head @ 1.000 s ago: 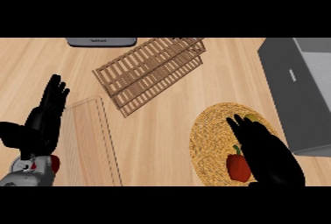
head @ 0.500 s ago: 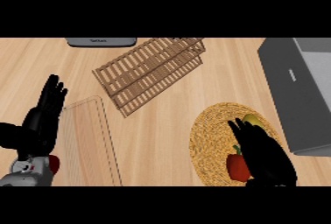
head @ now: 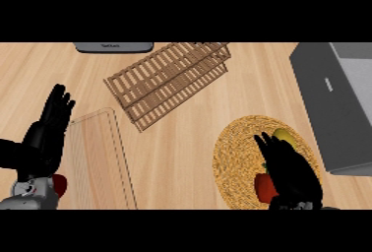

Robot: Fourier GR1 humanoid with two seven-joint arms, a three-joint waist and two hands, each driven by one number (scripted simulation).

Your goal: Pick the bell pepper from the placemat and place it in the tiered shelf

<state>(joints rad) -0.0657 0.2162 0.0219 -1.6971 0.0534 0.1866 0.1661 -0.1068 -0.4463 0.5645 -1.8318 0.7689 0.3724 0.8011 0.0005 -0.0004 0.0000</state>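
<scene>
My right hand point(head: 289, 170) sits over the placemat point(head: 236, 157), fingers point(head: 267, 146) stretched out fairly straight and pointing up-view, not curled round anything I can see. The bell pepper point(head: 264, 188) is on the placemat's lower part, red, poking out at the left edge of my palm; its right side is under the hand. A yellow-green patch point(head: 286, 136) shows just past the fingertips, also on the placemat. That is not part of the pepper but a separate thing.

Handling, my guess: light, hollow, stiff skin, smooth and a bit slippery, rounded so it can roll. I'd wrap round its widest body from above, thumb one side and fingers opposite, not on the stem end.

Hard to make out: whether the palm touches the pepper, where the thumb is, the pepper's orientation and stem. All hidden by the hand.

The tiered shelf point(head: 169, 81) lies up and left of the placemat, well apart, slatted wood. A grey box point(head: 335, 101) is just right of the placemat, cut off by the view edge. My left hand point(head: 45, 135) rests open, fingers up, far left of the placemat over the desk point(head: 181, 147), beside a cutting board point(head: 98, 157). A red bit point(head: 59, 184) by its wrist is unclear. A grey item point(head: 112, 47) at top is cut off.
</scene>
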